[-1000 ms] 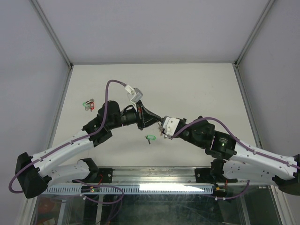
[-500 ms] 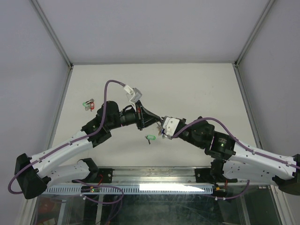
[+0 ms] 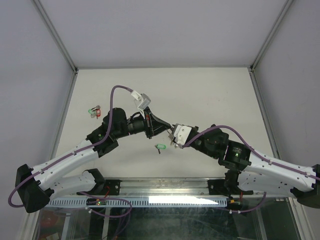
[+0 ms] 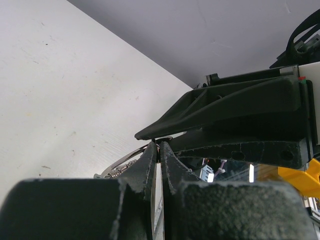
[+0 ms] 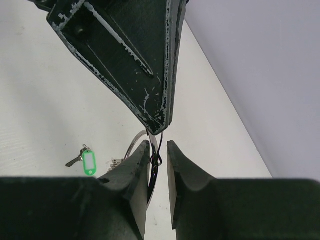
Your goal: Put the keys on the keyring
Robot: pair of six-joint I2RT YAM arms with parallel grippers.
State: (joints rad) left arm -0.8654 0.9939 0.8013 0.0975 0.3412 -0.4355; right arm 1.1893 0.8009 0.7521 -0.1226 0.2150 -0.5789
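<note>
My left gripper (image 3: 169,131) and right gripper (image 3: 172,138) meet tip to tip above the table's middle. In the left wrist view my left gripper (image 4: 159,146) is shut on the thin silver keyring (image 4: 122,161), pinched at the fingertips. In the right wrist view the keyring (image 5: 133,140) hangs from the left fingers (image 5: 145,65) and passes between my right gripper's (image 5: 158,145) jaws, which stand slightly apart around it. A key with a green tag (image 3: 160,147) lies on the table just below the grippers and also shows in the right wrist view (image 5: 89,162). No yellow key or blue tags show.
A small cluster with green and red parts (image 3: 94,111) lies near the table's left edge. Metal frame posts (image 3: 60,50) and grey walls close in the white table (image 3: 210,90) on three sides.
The left arm has shifted very slightly. Both grippers stay together at the keyring, and the green key has not moved.
</note>
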